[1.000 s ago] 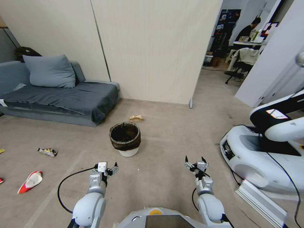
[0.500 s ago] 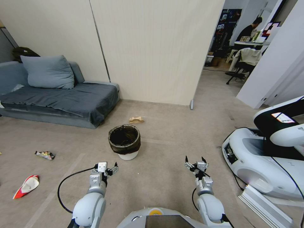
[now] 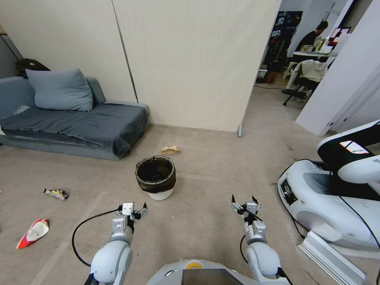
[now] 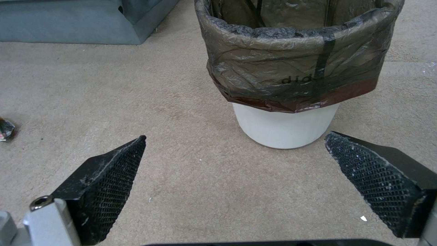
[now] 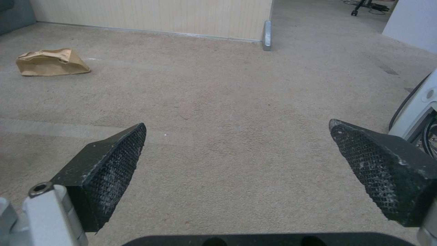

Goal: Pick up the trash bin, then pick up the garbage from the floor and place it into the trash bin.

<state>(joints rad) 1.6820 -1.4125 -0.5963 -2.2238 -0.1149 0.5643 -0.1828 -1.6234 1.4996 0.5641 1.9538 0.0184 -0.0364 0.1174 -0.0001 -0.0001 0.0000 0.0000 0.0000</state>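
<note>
While both arms hung low over the carpet, the scene held these items, left to right:

Red-and-white wrapper (image 3: pixel 33 232): flat on the floor at the far left, well apart from everything else.
Multicoloured wrapper (image 3: pixel 56 193): crumpled on the floor, beyond the red-and-white one, in front of the sofa.
Sofa (image 3: pixel 79 122): grey, against the wall, with a pillow (image 3: pixel 59 90) on it.
Left claw (image 3: pixel 132 210): fingers (image 4: pixel 107 181) spread wide, holding nothing, hovering above the carpet near the bin and pointed at it.
Trash bin (image 3: pixel 156 177): white bucket, upright on the floor, dark bag folded over its rim; stood between the two arms, nearer the left one, touched by neither.
Tan crumpled bag (image 3: pixel 170 149): on the floor just beyond the bin, near the wall.
Right claw (image 3: pixel 244 202): fingers (image 5: pixel 102 171) spread wide, holding nothing, above bare carpet, well apart from the bin.
White machine (image 3: pixel 336 198): on the floor at the far right.
</note>
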